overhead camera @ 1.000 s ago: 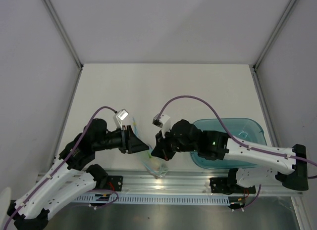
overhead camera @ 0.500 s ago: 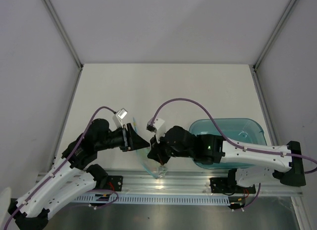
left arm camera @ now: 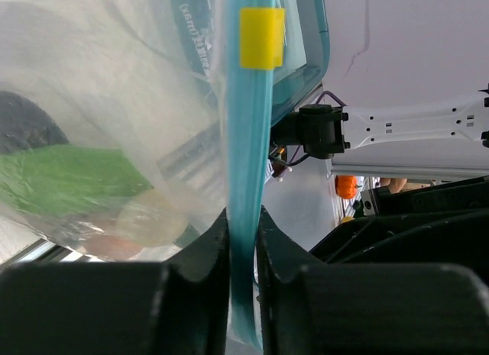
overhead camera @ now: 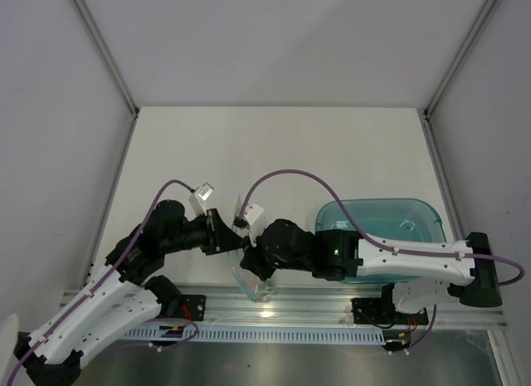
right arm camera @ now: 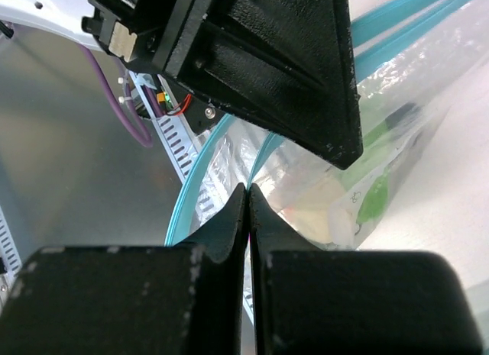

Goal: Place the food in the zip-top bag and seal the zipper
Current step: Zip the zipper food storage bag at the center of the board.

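We see the left pincer [left arm camera: 243, 217] clamped on the thin light blue zipper strip [left arm camera: 248, 141], the right pincer [right arm camera: 247, 191] nipping it too, likely stretching the mouth for sealing. The small clear crinkly zip-top bag [overhead camera: 255, 282] hangs at the near edge of the tabletop [overhead camera: 332, 153]; only the wrist views reveal green toy food [left arm camera: 69, 179] inside.

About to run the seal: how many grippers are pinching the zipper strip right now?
2. The left gripper is shut on the zipper, short of its yellow tab; the right gripper is shut on a strip of it close beside the left one.
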Controlling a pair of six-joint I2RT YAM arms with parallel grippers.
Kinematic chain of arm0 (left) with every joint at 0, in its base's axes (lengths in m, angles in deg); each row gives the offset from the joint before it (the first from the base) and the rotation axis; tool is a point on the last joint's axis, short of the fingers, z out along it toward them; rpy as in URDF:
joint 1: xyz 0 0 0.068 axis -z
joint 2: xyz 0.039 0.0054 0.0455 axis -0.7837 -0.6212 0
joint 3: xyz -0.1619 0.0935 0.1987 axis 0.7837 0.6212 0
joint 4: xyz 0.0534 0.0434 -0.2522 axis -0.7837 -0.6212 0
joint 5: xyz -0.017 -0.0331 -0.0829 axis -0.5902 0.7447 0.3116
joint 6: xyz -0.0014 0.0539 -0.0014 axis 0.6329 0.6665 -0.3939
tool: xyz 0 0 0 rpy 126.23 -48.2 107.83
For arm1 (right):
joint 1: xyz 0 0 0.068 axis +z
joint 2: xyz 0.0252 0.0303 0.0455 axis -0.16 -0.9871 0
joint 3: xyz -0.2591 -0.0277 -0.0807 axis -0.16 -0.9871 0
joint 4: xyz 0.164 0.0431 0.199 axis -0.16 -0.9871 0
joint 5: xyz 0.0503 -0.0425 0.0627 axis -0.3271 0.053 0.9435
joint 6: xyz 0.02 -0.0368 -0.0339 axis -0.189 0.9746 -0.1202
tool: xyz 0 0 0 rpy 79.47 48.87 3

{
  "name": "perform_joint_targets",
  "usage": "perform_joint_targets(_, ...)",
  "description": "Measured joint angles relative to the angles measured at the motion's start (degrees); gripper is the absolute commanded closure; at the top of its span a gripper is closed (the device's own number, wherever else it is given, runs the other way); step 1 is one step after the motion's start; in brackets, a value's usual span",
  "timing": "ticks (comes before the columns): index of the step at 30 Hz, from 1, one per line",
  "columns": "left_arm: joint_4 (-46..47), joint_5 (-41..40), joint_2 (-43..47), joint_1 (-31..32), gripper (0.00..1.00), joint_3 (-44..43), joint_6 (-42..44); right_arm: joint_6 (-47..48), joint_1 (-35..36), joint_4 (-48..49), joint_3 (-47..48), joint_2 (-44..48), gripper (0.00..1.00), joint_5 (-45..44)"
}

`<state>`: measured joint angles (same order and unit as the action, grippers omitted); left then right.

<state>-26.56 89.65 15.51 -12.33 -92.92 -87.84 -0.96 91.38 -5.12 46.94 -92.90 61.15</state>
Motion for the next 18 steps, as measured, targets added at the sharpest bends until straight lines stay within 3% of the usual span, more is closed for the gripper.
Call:
perform_joint_targets(1, 0.0, 0.0, 0.0, 0.0, 0.85, 0.0, 0.1, 0.0, 0.1, 0.0, 0.2, -0.2, 0.96, 0.0)
perform_joint_targets(4, -0.1, 0.1, -0.1, 0.0, 0.97, 0.0, 1.1, -0.3, 0.1, 0.0, 0.6, -0.4, 0.58, -0.1)
perform_joint_targets(7, -1.2, 0.1, -0.5, 0.0, 0.99, 0.0, 3.1, -0.1, 0.1, -0.4, 1.6, -0.4, 0.44, -0.4)
perform_joint_targets(10, -3.3, 0.0, -1.4, 0.0, 0.99, -0.5, 5.7, 0.1, 0.2, -1.1, 2.2, -0.3, 0.39, -1.0)
perform_joint_targets(18, -7.4, 0.8, -4.7, 0.0, 0.99, -4.7, 13.0, 0.8, -3.4, -5.2, 1.8, 7.3, 0.41, -1.2)
